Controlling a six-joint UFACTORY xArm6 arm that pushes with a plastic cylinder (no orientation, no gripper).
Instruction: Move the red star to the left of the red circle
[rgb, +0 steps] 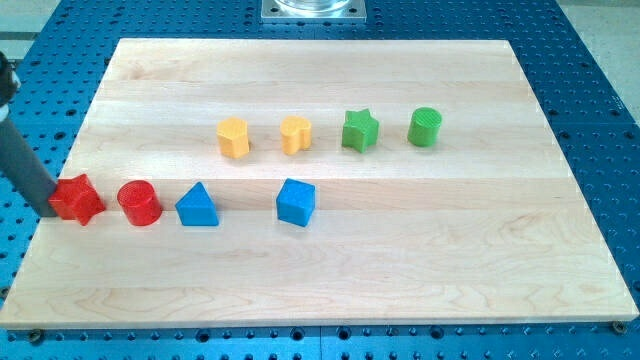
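Note:
The red star (78, 199) lies at the left edge of the wooden board (400, 270), just left of the red circle (139, 203), with a small gap between them. My tip (47, 211) is at the star's left side, touching or almost touching it, at the board's left edge. The rod rises up and to the left out of view.
A blue triangle (197, 205) sits right of the red circle, and a blue cube (295, 201) further right. Above them stand in a row two yellow blocks (233, 137) (295, 134), a green star (360, 130) and a green cylinder (425, 127).

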